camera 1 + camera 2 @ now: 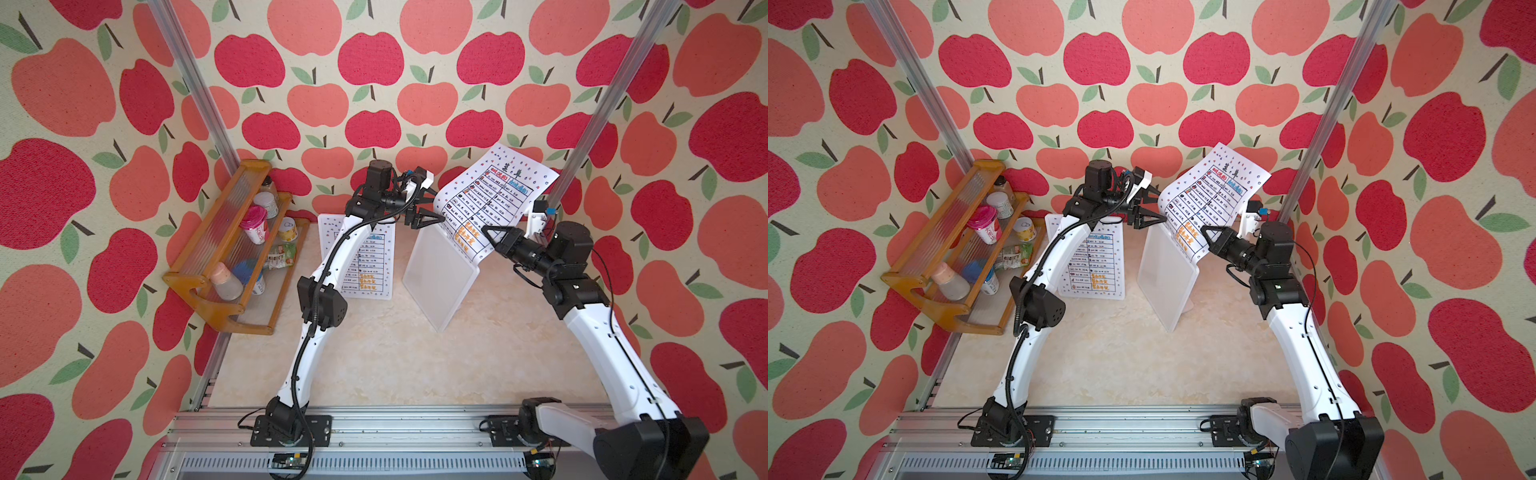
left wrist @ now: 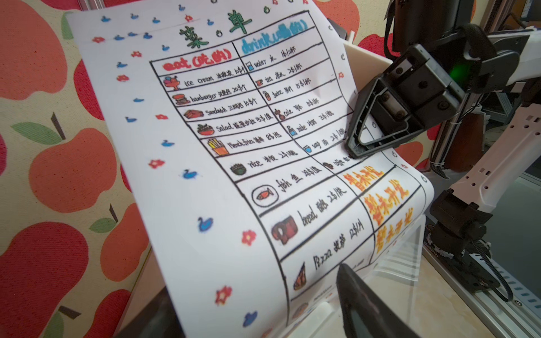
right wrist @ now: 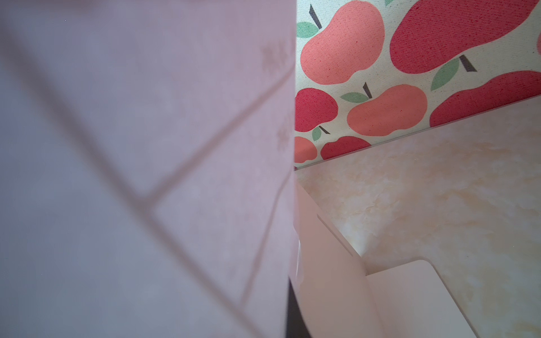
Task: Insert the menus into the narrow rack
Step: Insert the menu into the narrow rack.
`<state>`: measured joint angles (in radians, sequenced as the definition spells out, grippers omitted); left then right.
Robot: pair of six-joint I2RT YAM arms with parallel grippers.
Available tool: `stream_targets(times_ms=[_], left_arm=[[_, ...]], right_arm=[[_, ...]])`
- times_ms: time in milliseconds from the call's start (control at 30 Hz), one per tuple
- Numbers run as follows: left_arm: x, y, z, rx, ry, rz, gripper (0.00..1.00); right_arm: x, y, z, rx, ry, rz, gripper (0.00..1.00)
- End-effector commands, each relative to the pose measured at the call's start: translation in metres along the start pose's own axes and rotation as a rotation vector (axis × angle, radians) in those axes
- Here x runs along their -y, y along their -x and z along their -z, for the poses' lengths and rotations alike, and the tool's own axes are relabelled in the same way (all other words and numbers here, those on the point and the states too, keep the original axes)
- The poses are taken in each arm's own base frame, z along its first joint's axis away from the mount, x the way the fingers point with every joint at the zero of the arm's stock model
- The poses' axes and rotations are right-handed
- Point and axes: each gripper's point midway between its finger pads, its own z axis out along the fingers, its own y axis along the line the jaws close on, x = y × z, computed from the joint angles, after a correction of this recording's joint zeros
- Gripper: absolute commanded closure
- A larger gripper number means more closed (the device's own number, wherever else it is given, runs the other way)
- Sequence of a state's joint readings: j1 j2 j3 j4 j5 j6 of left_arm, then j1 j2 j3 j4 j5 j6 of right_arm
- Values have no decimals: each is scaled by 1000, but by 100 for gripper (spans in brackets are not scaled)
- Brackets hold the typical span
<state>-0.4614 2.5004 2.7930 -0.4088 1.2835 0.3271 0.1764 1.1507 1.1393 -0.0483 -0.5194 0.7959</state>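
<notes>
pinching one curled menu (image 1: 492, 195), right hand (image 1: 485, 229) above rack (image 1: 440, 282).

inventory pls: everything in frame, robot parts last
held menu: 1, white with black-lined table, raised and curved, lower end at the rack's top
flat menu: 1, white, lying on the table behind the left arm
rack: 1, frosted white, standing mid-table
wooden shelf: 1, orange-brown, by the wall on the robot's left
containers: about seven, mixed colours, on the wooden shelf
table: 1, beige marble
walls: red and coral apple print, all around
left hand: 1, black, open at the held menu's edge
right hand: 1, black, shut on the held menu
</notes>
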Motion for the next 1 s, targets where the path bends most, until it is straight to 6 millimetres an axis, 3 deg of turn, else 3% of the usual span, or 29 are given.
stream_targets(times_ms=[0, 633, 967], left_arm=[[14, 34, -1, 47, -32, -87, 23], [30, 72, -5, 78, -22, -163, 15], [34, 79, -9, 79, -13, -182, 12]], right_arm=[[-18, 3, 0, -22, 37, 62, 100], [-22, 5, -4, -42, 39, 107, 100], [-20, 5, -2, -45, 26, 128, 100]])
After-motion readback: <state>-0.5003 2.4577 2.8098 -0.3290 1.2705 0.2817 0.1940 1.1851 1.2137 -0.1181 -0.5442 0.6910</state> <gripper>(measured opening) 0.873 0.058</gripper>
